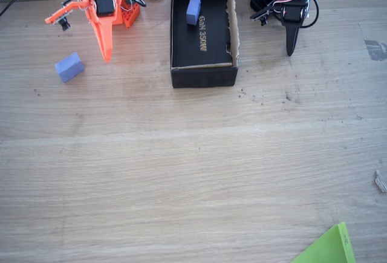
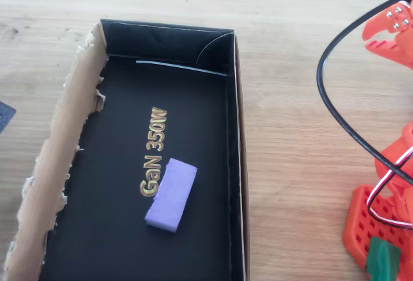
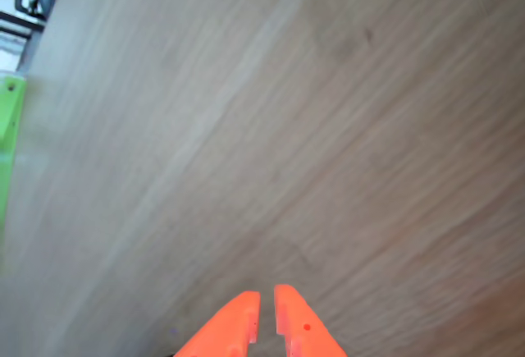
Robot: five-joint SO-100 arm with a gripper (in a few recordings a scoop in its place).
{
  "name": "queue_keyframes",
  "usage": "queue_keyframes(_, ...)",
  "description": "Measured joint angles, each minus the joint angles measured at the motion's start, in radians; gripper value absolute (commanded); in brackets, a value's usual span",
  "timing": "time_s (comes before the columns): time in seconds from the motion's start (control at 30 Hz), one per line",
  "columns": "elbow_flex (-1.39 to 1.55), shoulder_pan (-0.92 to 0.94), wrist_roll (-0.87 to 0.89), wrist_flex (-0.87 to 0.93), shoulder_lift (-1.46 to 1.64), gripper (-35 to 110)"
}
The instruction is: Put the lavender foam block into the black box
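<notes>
The lavender foam block (image 1: 69, 66), small and chunky, lies on the wooden table at the left. My orange gripper (image 1: 107, 56) hangs tip-down just right of it and slightly farther back, without touching it. In the wrist view the gripper (image 3: 267, 296) is shut with nothing between its fingers, over bare wood. The black box (image 1: 203, 74) stands to the right of the gripper, with a ragged brown edge (image 2: 58, 165) and gold lettering inside. A longer, narrower lavender block (image 2: 171, 195) (image 1: 193, 10) lies inside the box.
The arm's orange base (image 2: 381, 223) and a black cable (image 2: 332, 106) sit beside the box. A green sheet corner (image 1: 329, 248) lies at the near right edge of the table. Bare wooden tabletop (image 1: 181, 172) stretches across the front.
</notes>
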Motion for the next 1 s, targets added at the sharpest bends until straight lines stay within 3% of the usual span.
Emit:
queue_keyframes(0.2, -0.187, -0.003, -0.003, 0.002, -0.239, 0)
queue_keyframes(0.53, -0.291, -0.002, 0.003, -0.006, -0.382, 0)
queue_keyframes(1.0, -0.296, -0.028, -0.049, 0.106, -0.328, 0)
